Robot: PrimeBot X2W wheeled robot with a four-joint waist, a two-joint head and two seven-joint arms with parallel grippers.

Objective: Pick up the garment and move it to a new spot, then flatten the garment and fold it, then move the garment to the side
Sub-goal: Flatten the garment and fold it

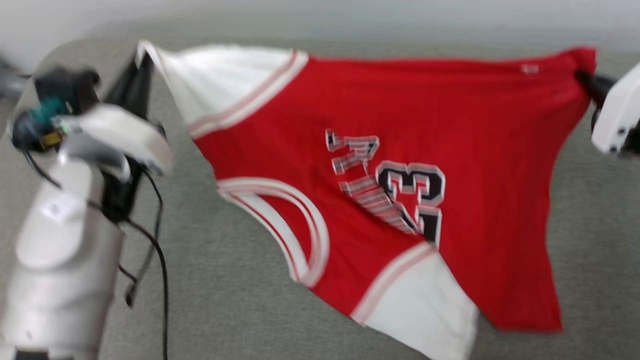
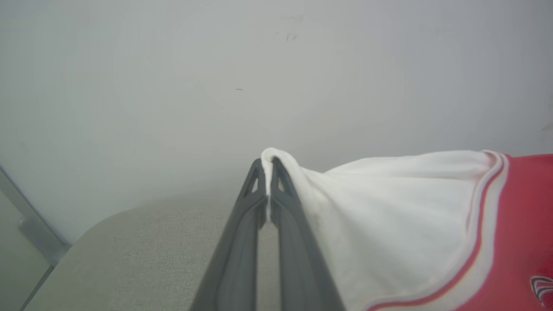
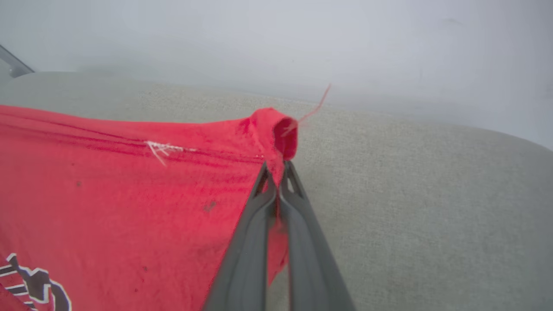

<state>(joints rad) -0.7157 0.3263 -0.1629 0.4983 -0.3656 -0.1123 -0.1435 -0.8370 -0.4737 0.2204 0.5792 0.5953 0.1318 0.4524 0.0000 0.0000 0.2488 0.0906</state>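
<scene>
**Operator:** What has my left gripper (image 2: 268,166) got?

**Spotter:** It is clenched on the tip of the white sleeve (image 2: 389,207). From your claw the garment (image 1: 400,100) runs off to the right, above the grey padded surface (image 1: 225,280).

**Operator:** And the right gripper (image 3: 276,175)?

**Spotter:** You have it pinched tight on a red hem corner (image 3: 276,129), which bunches just past the fingertips with a loose thread (image 3: 317,103) sticking up. The cloth spreads to that claw's left. Between your two claws the top edge is stretched. The other sleeve (image 1: 425,310) and the "23" (image 1: 415,195) sag below. Whether the low edge touches the surface, I cannot tell.
</scene>
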